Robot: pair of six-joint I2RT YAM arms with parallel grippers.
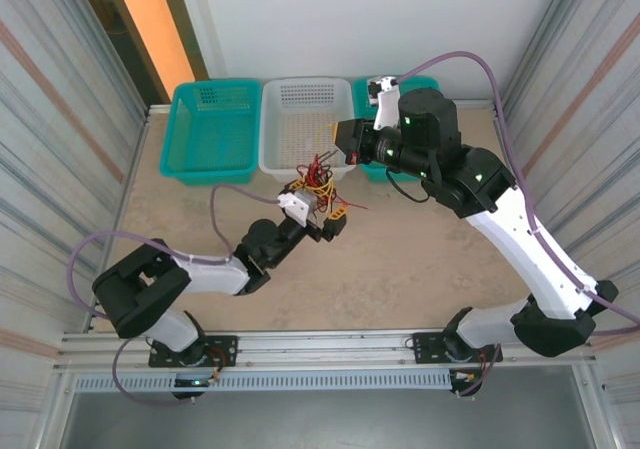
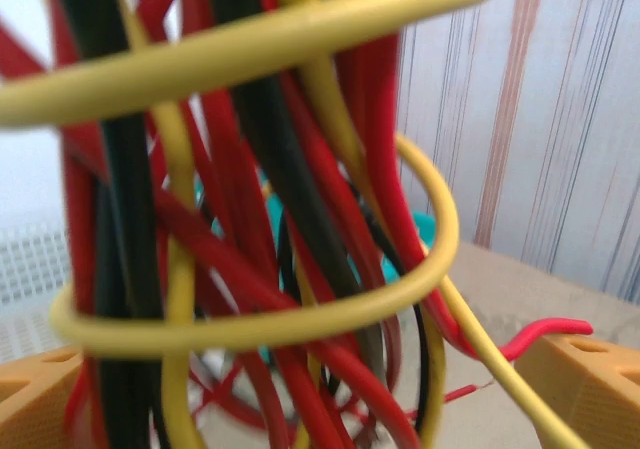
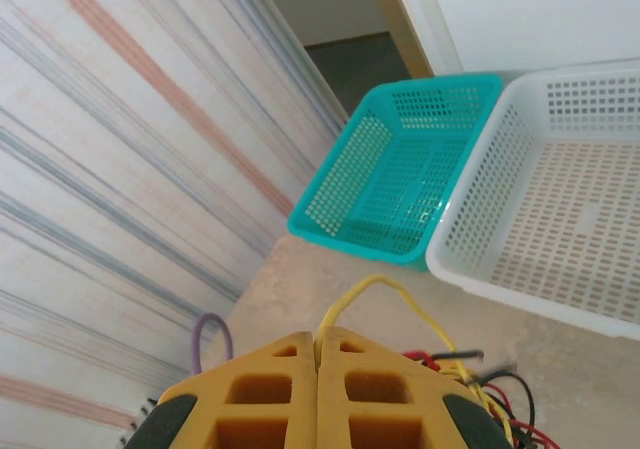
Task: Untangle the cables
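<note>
Surveying from largest to smallest.

Beige speckled counter (image 1: 420, 259): carrying a teal perforated plastic basket (image 1: 210, 134) and a white perforated plastic basket (image 1: 305, 119) side by side at the far edge.

Tangled bundle of thin red, yellow and black cables (image 1: 318, 177): near the middle of the counter, just in front of the white perforated plastic basket, apparently lifted rather than lying flat. From the left wrist, strands (image 2: 250, 199) running upright, crossed by yellow loops.

Left pincer (image 2: 320, 394): spread wide, orange fingers either side of the bundle, clamped on nothing.

Right pincer (image 3: 317, 337): yellow fingers pressed fully together, with a yellow strand (image 3: 375, 287) looping out at the tips. Judged to be pinching that strand and carrying the bundle.

Hazards from here:
- Closing the left pincer at this spot: likely to trap several colours at once, tightening the knot instead of freeing one strand.
- Pulling apart hard: liable to slip the thin strand out of the right pinch and drop the bundle.
- Loops snagging on the open fingers: possible, given the crowding between them.
</note>
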